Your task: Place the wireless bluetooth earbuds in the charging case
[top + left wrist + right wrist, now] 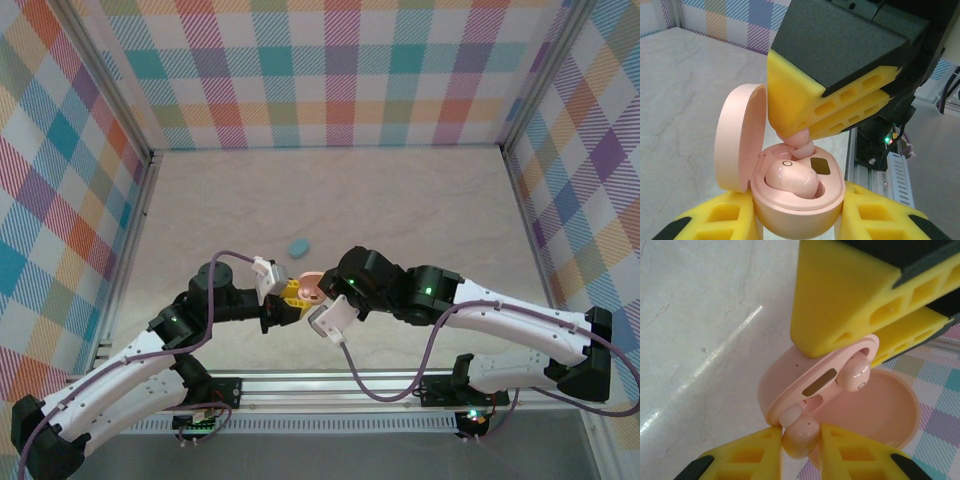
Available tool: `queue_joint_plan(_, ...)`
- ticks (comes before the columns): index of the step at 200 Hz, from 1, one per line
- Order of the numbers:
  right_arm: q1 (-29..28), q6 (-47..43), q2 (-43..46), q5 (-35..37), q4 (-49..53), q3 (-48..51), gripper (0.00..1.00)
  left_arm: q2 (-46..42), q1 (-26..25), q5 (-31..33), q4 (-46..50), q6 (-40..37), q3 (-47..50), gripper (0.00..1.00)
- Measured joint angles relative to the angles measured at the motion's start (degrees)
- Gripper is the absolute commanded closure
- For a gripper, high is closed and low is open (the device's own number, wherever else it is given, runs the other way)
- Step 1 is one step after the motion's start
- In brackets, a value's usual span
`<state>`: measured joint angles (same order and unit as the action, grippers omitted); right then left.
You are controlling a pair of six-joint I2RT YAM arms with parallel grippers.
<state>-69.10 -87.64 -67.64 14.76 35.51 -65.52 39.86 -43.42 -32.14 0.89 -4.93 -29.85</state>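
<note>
Reaching in from either side, both arms are stretching high above the surface (420,200), forearms converging near its middle. The left claw (800,222) is clamping tight on the base of the pink charging case (832,197) — lid (737,140) standing open. The right claw (799,441) is angling down from above, pinching a pink earbud (801,431) with its tip at the mouth of the free well. The other pink earbud (790,181) is sitting in its well, a small ring mark on it, beside a dark rectangular panel (820,166). A light blue oval piece (298,246) is lying just beyond.
</note>
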Motion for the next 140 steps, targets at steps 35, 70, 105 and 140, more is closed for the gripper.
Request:
queue_joint_plan(35,0.0,-3.0,0.4,0.6,-0.8,0.2,0.59,1.2,0.0,-0.5,-1.3,0.8,0.0,0.77)
queue_joint_plan(70,0.0,-3.8,0.4,0.9,-1.8,0.2,0.53,1.8,0.0,-0.8,-2.2,1.1,0.1,0.78)
queue_joint_plan(105,0.0,-3.4,0.3,1.2,-2.1,0.2,0.52,1.7,0.0,-0.6,-2.5,1.1,0.3,0.78)
queue_joint_plan(140,0.0,-1.9,0.1,1.1,-1.3,-1.1,0.52,0.9,0.0,-0.3,-3.3,1.2,0.5,0.78)
